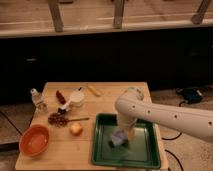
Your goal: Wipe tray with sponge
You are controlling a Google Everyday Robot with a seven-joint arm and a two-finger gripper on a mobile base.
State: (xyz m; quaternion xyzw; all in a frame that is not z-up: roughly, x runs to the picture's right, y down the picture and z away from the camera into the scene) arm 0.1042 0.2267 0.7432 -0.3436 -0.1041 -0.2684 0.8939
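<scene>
The robot's pincer (pixel 122 134), reaching down from three o'clock, holds the blue-grey sponge (pixel 118 138) over the middle of the green tray (pixel 145 155) at the worktop's (pixel 55 155) five o'clock corner, apparently clenched on it for wiping.

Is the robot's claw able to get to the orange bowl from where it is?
Probably yes. The claw is holding the sponge over the tray, and the orange bowl sits open on the table's left corner; only a small round yellowish thing lies between.
</scene>
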